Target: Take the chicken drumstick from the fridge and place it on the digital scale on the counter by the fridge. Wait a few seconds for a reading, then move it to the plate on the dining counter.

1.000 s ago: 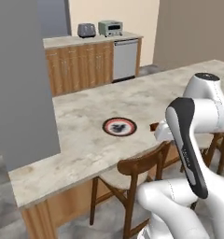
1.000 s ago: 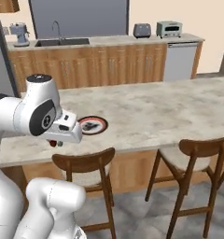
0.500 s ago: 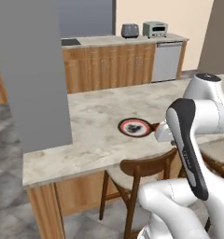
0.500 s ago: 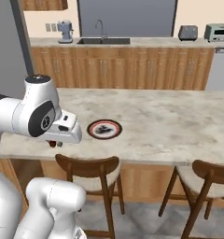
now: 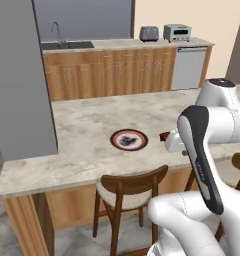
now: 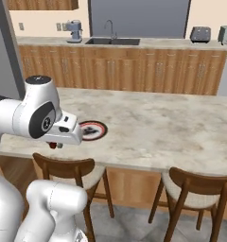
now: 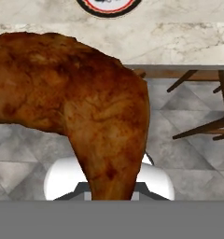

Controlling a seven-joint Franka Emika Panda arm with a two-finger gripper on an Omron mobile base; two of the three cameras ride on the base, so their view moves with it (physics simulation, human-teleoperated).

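My gripper [image 6: 54,143] is shut on the chicken drumstick [image 7: 76,107], a lumpy reddish-brown piece that looms large in the hand view and hides the fingertips. A brown tip of the drumstick [image 5: 164,135] pokes out beside the hand, held just off the near edge of the dining counter [image 5: 82,120]. The plate [image 5: 129,139], round with a dark rim and a red ring, lies on that counter a little beyond the hand and to its left; it is the same plate [image 6: 91,130] [image 7: 109,4] in the other views. The fridge [image 5: 17,75] stands at the far left. The digital scale is out of view.
Wooden chairs [image 5: 129,187] [image 6: 200,194] are tucked under the near edge of the dining counter. Behind it runs a back counter [image 6: 134,45] with a sink [image 5: 67,45], a toaster [image 5: 149,33] and a toaster oven [image 5: 177,32]. The floor is grey tile [image 7: 188,163].
The background has shifted, so the base has moved along the dining counter; the plate still lies at much the same spot in the base views. The arm keeps its pose and its hold on the drumstick.
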